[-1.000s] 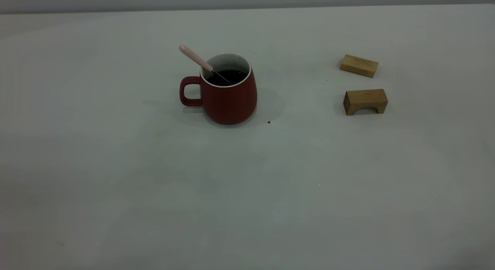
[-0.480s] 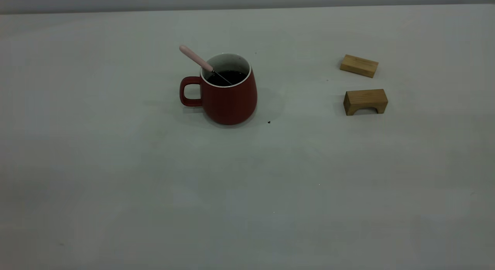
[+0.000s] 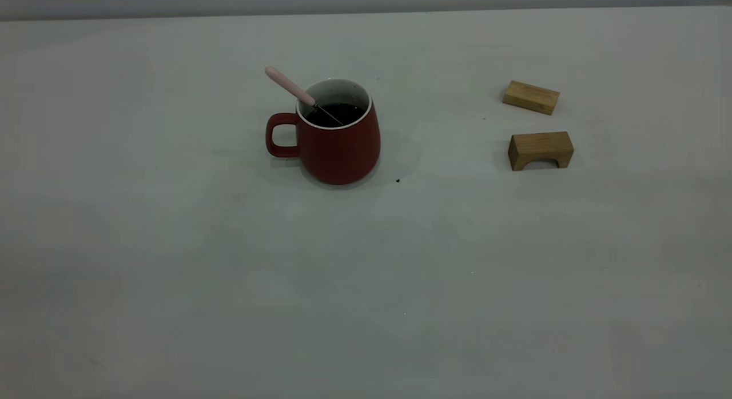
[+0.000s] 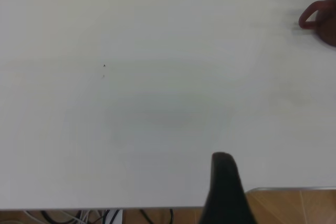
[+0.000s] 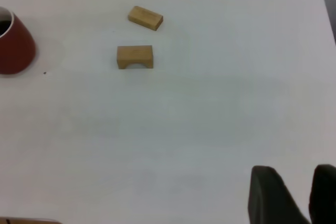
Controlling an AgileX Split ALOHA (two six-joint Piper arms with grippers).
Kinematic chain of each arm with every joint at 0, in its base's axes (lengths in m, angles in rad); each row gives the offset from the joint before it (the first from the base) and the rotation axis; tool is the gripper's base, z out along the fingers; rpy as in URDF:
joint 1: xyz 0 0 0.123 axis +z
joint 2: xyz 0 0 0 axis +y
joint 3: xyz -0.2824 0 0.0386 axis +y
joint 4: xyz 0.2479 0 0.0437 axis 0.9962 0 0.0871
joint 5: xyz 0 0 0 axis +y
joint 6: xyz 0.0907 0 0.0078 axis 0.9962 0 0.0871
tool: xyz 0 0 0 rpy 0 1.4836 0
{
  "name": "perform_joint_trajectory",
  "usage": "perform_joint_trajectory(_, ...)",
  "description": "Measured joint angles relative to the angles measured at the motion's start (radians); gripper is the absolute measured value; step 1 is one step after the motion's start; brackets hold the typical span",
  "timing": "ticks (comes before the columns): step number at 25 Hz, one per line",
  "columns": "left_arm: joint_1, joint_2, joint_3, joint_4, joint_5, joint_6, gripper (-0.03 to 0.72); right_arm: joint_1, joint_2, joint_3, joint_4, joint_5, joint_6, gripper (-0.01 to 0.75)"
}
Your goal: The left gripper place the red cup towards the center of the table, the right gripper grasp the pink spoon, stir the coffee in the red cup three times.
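Observation:
The red cup stands upright near the middle of the table, its handle pointing left. Dark coffee fills it. The pink spoon leans in the cup, with its handle sticking up over the rim to the left. No gripper holds either. Neither arm shows in the exterior view. In the left wrist view my left gripper hangs over the table's near edge, far from the cup. My right gripper is mostly closed and empty, well away from the cup.
Two tan wooden blocks lie right of the cup: a flat one and an arched one, also in the right wrist view as the flat block and the arched block. A dark speck lies by the cup's base.

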Motion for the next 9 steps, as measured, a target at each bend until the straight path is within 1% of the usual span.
perform_joint_trajectory(9, 0.0, 0.0, 0.0, 0.0, 0.0, 0.0, 0.595, 0.0, 0.0, 0.0, -0.001, 0.0, 0.001, 0.236)
